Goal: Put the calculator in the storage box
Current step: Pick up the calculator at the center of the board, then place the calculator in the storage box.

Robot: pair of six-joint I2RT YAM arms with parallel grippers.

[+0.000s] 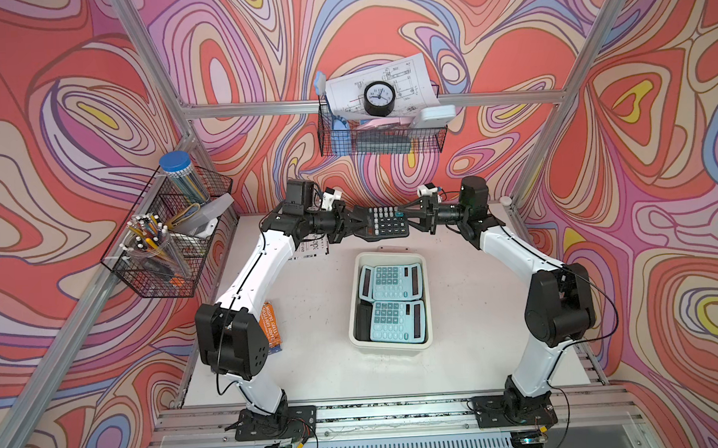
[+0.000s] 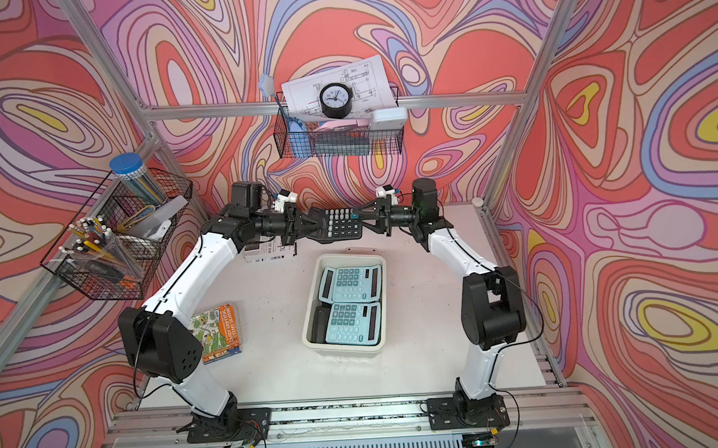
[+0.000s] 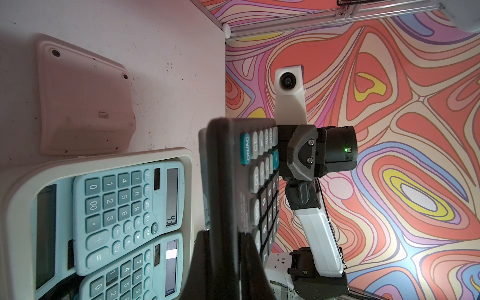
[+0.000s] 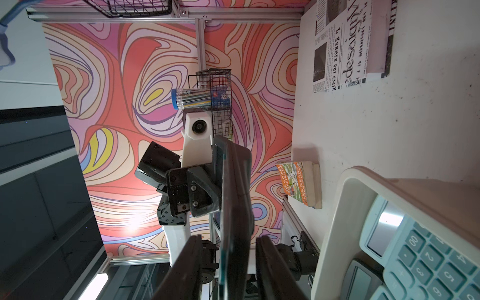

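The desk (image 1: 457, 312) carries the storage box (image 1: 388, 255), its floor covered by three teal calculators (image 1: 391, 282) and a dark one. Just beyond it a pink calculator (image 3: 83, 104) lies face down. Above that hangs the black calculator (image 1: 384, 224). The left pincer (image 1: 359, 226) is clamped on one end. The right pincer (image 1: 407, 219) straddles the other, with gaps showing.

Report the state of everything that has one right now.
black calculator, held in the air
left gripper, shut on black calculator
right gripper, open, straddling its other end
storage box, holds three teal calculators and a dark one
pink calculator, face down on the table
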